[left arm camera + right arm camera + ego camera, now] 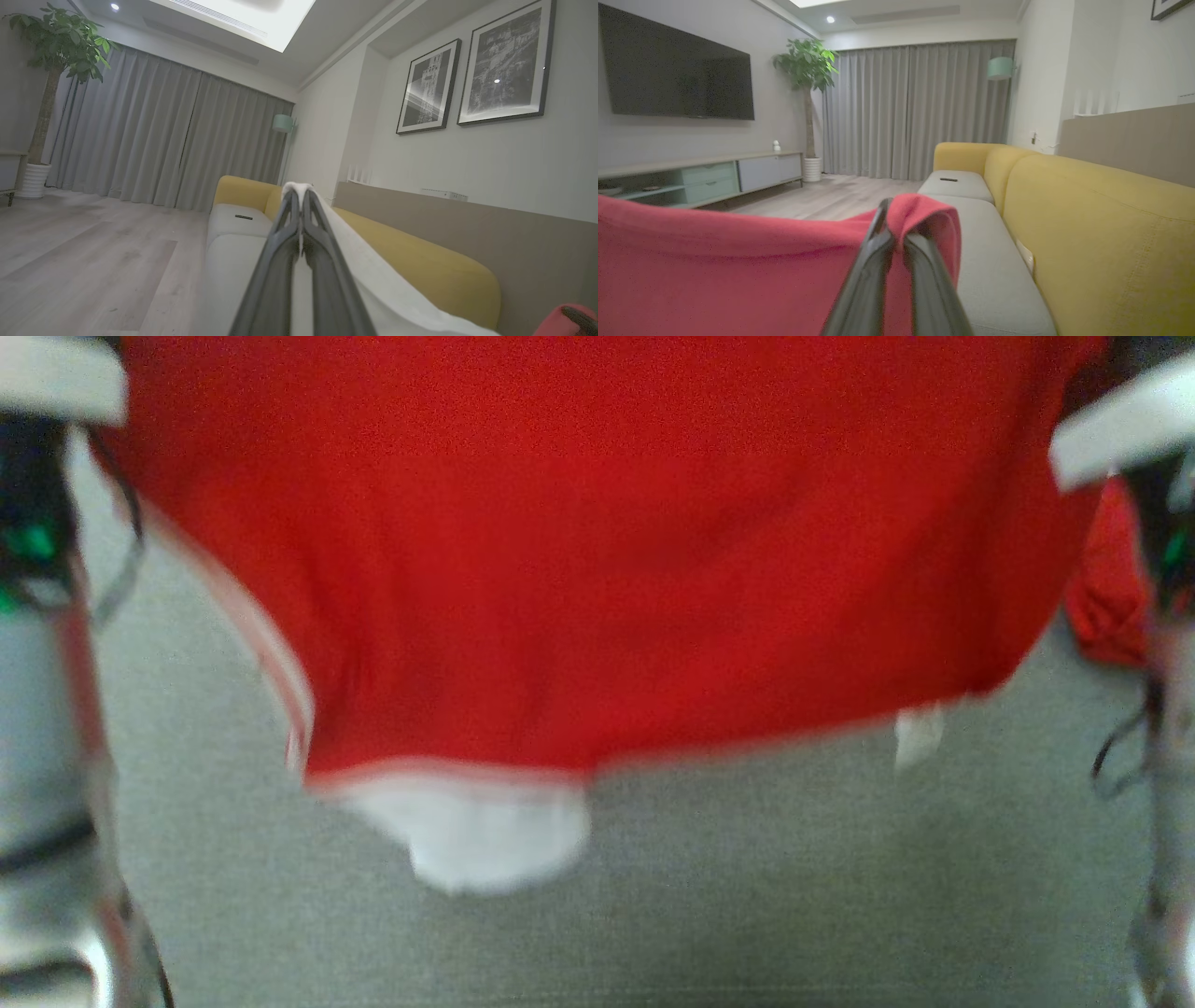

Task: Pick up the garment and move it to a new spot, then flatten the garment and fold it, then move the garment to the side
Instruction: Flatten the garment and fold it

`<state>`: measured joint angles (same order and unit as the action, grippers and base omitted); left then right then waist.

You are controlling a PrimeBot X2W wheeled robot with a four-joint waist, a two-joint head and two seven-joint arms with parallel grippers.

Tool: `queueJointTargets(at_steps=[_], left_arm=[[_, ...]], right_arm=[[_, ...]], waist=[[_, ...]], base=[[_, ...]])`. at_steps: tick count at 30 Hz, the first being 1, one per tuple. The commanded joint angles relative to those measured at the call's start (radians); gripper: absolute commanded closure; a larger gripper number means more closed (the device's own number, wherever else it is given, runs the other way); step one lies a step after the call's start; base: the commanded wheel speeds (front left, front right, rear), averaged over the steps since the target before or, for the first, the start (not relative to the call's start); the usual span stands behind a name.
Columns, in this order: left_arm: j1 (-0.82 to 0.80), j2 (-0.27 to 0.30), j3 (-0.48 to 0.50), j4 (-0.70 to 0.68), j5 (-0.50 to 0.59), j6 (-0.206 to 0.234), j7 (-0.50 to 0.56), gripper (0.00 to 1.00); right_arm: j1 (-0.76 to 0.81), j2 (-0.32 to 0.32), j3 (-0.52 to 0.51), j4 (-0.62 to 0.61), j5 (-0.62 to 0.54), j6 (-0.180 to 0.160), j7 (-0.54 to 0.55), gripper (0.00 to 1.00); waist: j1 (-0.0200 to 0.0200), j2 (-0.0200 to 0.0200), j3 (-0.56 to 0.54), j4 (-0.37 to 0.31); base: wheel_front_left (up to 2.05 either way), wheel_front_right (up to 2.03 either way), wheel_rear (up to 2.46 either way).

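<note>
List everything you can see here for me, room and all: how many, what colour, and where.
garment: one, red with white trim, held up over the grey seat
sofa: one, grey seat and yellow back, along the wall
remote: one, dark, on the far seat cushion
television: one, black, on the wall facing the sofa
cabinet: one, pale, low, under the television
plant: one, green in a white pot, beside the curtains
curtains: one set, grey, drawn, far wall
lamp: one, pale green shade, past the sofa's far end
pictures: two, black-framed, above the sofa
left gripper: one, dark, shut on the garment's white edge
right gripper: one, dark, shut on the red cloth
</note>
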<state>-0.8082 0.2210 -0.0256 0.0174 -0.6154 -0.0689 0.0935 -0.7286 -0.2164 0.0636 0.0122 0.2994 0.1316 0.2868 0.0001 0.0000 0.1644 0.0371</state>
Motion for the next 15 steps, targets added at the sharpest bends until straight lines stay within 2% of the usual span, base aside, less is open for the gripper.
queueJointTargets(at_steps=[1, 5, 9, 15], left_arm=[[-0.134, 0.067, 0.017, 0.027, 0.022, -0.015, -0.007, 1.00], [-0.369, 0.106, -0.020, 0.232, 0.067, -0.040, -0.069, 1.00], [-0.562, 0.120, -0.037, 0.420, 0.088, -0.051, -0.167, 1.00], [-0.644, 0.104, -0.111, 0.598, 0.090, -0.060, -0.280, 1.00]], right_arm=[[-0.121, -0.016, 0.026, 0.027, -0.010, -0.001, -0.022, 1.00], [-0.357, -0.053, 0.080, 0.249, -0.033, -0.001, -0.115, 1.00], [-0.564, -0.070, 0.106, 0.456, -0.081, -0.001, -0.252, 1.00], [-0.676, -0.068, 0.121, 0.715, -0.125, -0.001, -0.441, 1.00]], waist=[[-0.0001, 0.0000, 0.134, -0.019], [-0.0001, 0.0000, 0.228, -0.016], [-0.0001, 0.0000, 0.273, -0.004], [-0.0001, 0.0000, 0.284, 0.028]], base=[[0.00, 0.00, 0.00], [0.00, 0.00, 0.00], [0.00, 0.00, 0.00], [0.00, 0.00, 0.00]])
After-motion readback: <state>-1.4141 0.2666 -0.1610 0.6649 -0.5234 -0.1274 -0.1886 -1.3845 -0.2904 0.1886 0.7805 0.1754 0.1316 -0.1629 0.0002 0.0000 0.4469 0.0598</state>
